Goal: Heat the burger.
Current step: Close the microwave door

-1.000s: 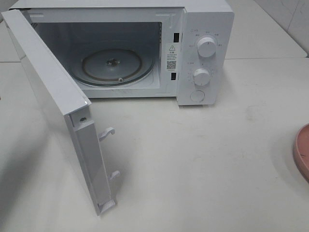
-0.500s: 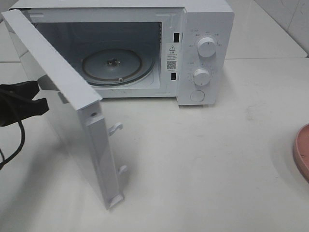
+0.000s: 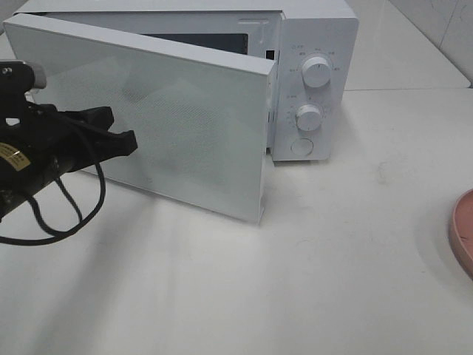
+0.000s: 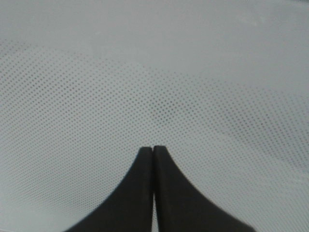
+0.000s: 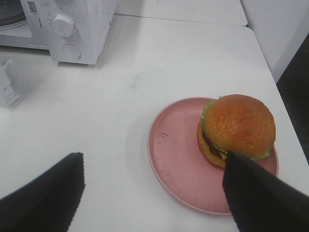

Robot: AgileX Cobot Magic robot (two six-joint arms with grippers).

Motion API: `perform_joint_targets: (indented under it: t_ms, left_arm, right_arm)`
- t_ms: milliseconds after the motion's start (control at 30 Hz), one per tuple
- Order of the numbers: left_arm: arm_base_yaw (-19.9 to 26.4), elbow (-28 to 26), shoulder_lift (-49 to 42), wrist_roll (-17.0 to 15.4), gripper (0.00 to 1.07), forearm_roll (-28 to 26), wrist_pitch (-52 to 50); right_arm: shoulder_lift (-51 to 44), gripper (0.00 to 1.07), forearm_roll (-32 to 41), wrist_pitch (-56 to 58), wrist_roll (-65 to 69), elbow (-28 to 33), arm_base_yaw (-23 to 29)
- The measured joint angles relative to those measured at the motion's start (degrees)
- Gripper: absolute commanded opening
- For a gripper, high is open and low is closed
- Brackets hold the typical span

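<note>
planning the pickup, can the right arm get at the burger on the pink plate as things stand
Probably yes: the right claw is open above the golden-bun burger on the round pink plate, with nothing between them.

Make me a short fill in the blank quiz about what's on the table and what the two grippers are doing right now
1. The burger sits on a pink ____.
2. The left gripper, jaws shut, presses against the microwave ____.
3. The right gripper hangs ____ above the table, holding nothing.
4. The microwave has ____ round knobs on its panel.

Missing words: plate; door; open; two
</note>
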Motion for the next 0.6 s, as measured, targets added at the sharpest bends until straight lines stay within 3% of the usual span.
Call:
perform_joint_targets:
  t_ms: [267,400,467,600]
  left_arm:
    - [-5.0,-9.1,2.1,6.4,0.0,-10.3,3.8]
    - [-5.9,-12.3,3.2,8.5,0.0,-12.4,5.3]
    - [-6.8,-16.4,5.1,10.2,0.0,-14.6,7.2]
    - [-7.2,-19.4,6.5,11.0,0.0,-15.8,8.5]
  right_arm:
    - [0.0,0.76,0.0,0.0,0.0,0.0,0.0]
    - [0.0,0.76,0.0,0.0,0.0,0.0,0.0]
    - [0.0,0.76,0.0,0.0,0.1,0.0,0.0]
    - [0.0,0.76,0.0,0.0,0.1,0.0,0.0]
